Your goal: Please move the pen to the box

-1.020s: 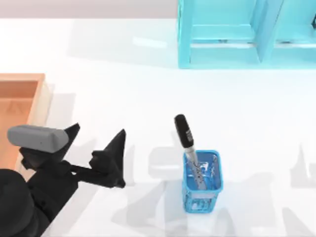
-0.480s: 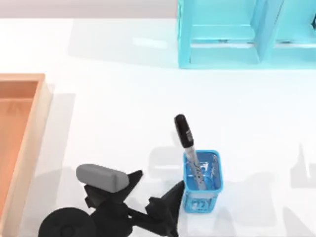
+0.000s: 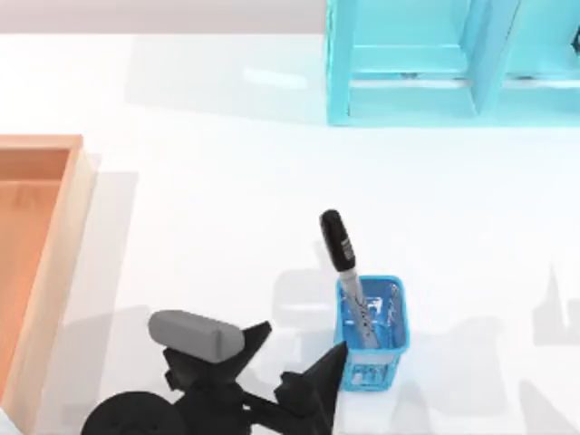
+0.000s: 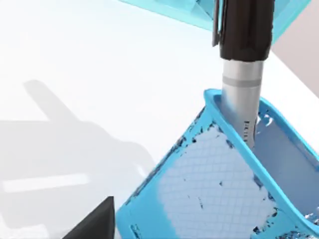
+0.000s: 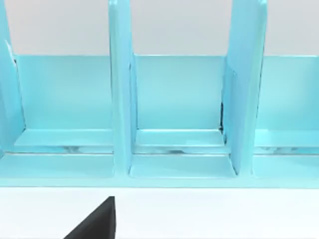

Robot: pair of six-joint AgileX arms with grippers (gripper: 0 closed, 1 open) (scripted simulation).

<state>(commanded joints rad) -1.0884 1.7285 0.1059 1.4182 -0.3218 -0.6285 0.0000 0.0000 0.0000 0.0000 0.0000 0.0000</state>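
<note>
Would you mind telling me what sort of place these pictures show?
Probably a rendered desk or office tabletop: a pen stands in a blue mesh basket, a cyan shelf unit sits behind, and a wooden box lies left.

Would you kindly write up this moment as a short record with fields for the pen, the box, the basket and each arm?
pen: black cap, silver-grey barrel, standing tilted in the blue mesh basket, cap well above the rim
box: shallow wooden box at the table's left edge, nothing seen inside
left gripper: open, low at the front, just left of the basket, not touching the pen
right arm: parked, its wrist camera facing the cyan shelf unit
task state: pen not yet gripped
</note>
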